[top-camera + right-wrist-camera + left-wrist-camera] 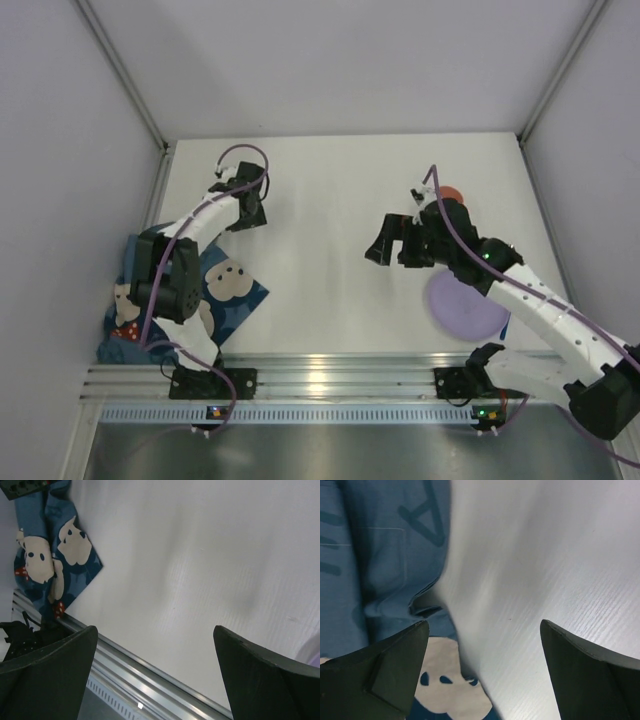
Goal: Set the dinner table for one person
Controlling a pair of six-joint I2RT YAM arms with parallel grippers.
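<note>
The white dinner table (330, 200) fills the top view. A dark blue cloth mat (225, 295) printed with cartoon mouse faces lies crumpled at the near left; it also shows in the left wrist view (385, 555) and the right wrist view (50, 560). A purple plate (465, 305) lies at the near right, partly under the right arm. An orange-red object (452, 192) peeks out behind the right wrist. My left gripper (248, 215) is open and empty above the table beside the mat's edge. My right gripper (392, 248) is open and empty over the table's middle.
A metal rail (330, 375) runs along the near edge, also in the right wrist view (150, 680). White walls enclose the table on the left, far and right sides.
</note>
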